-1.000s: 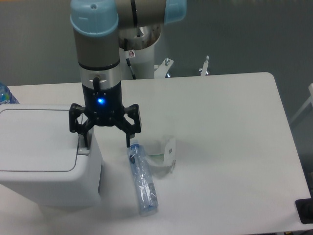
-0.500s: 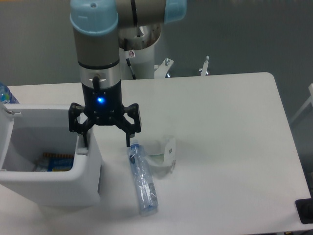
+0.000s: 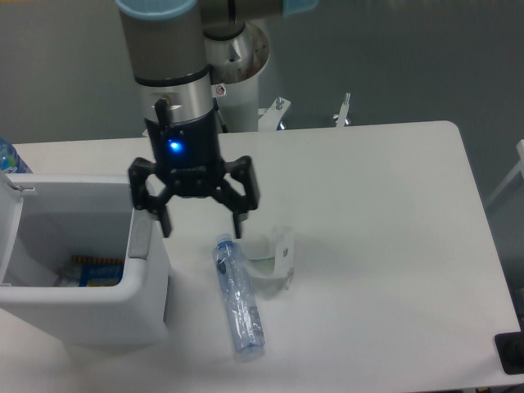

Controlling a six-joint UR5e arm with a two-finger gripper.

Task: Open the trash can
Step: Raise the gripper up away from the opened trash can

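The white boxy trash can stands at the table's front left with its lid swung up and back at the left edge, so the inside shows. Some rubbish lies at its bottom. My gripper hangs open just above and to the right of the can's right wall, its left finger just right of the grey tab on that rim and its right finger above the cap of the clear plastic bottle. Nothing is between the fingers.
The clear bottle lies on its side right of the can. A crumpled clear plastic cup lies beside it. A blue-capped bottle peeks in at the far left edge. The arm's base stands behind the table.
The can's lid went from shut to swung open. Since then my gripper has lifted off the rim tab and shifted slightly right and up.
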